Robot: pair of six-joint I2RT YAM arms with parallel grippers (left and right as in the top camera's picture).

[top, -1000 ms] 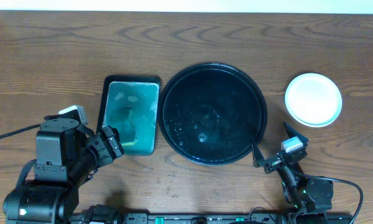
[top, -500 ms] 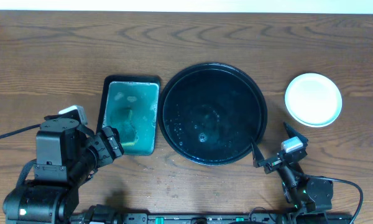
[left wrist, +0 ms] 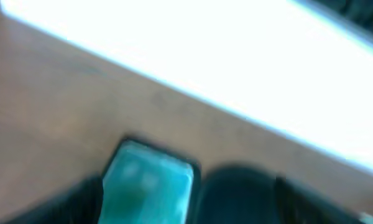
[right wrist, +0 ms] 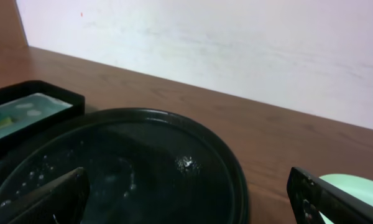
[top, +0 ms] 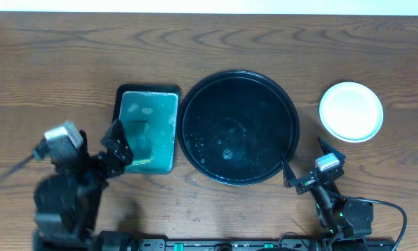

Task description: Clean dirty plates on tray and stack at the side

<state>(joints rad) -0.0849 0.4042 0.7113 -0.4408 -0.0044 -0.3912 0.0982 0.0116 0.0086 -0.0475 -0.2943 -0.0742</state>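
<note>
The round black tray [top: 189,104] sits at the table's centre with only wet droplets in it and no plate on it. It also shows in the right wrist view [right wrist: 231,169]. White plates [top: 351,111] sit stacked to its right, the top one plain; their pale edge shows in the right wrist view [right wrist: 355,185]. My right gripper [top: 308,160] is open and empty by the tray's near right rim, its fingers spread wide in its wrist view [right wrist: 189,205]. My left gripper [top: 117,145] is open and empty at the rectangular tray's left edge; its wrist view is blurred.
A rectangular black tray with a teal-green interior [top: 148,129] lies just left of the round tray and appears blurred in the left wrist view [left wrist: 148,186]. A pale wall runs behind the table's far edge.
My left arm has shifted and its wrist has swung up and left, and its view is now motion-blurred. The right arm, the tray and the plates have not moved.
</note>
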